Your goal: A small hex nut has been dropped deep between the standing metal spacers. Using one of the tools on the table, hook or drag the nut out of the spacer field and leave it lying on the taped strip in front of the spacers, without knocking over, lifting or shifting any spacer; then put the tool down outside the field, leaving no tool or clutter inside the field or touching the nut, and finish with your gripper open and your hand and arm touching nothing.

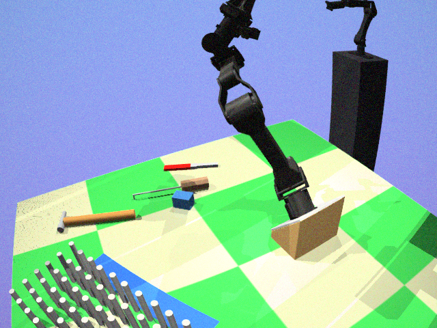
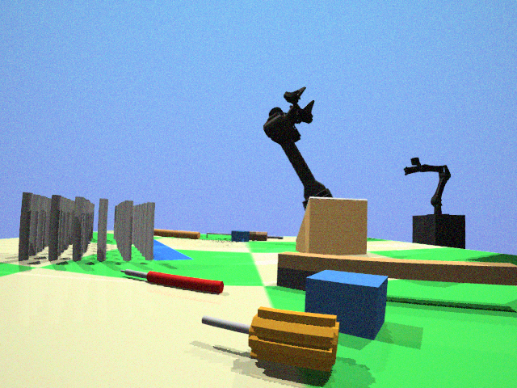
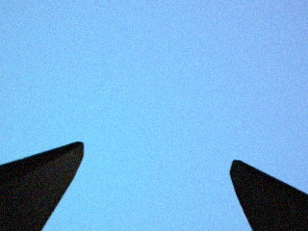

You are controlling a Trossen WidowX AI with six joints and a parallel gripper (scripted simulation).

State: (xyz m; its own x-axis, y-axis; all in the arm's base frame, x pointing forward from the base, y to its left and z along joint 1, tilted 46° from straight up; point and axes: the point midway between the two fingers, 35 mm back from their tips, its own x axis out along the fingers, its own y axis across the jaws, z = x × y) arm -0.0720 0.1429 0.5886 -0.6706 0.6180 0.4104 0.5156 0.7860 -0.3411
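Observation:
My gripper point(image 2: 309, 94) point(image 3: 158, 157) is open and empty, raised high above the table, with only sky between its fingers in the wrist view. The grey spacers point(image 2: 102, 229) stand upright in rows, also at the lower left of the top view, which cuts off part of the field. The blue taped strip point(image 1: 190, 312) point(image 2: 166, 252) lies along their edge. The hex nut cannot be made out in any view. A hooked tool with a wooden handle point(image 1: 194, 184) point(image 2: 258, 236) lies on the table, outside the field, its thin rod ending in a short bend.
A hammer point(image 1: 98, 217) point(image 2: 177, 234), a red-handled tool point(image 1: 177, 167), a red screwdriver point(image 2: 185, 282), an orange-handled tool point(image 2: 294, 340) and blue blocks point(image 1: 183, 199) point(image 2: 346, 301) lie about. A wooden wedge point(image 1: 319, 225) point(image 2: 338, 225) is under my arm's base. A plank point(image 2: 397, 269) lies behind one block.

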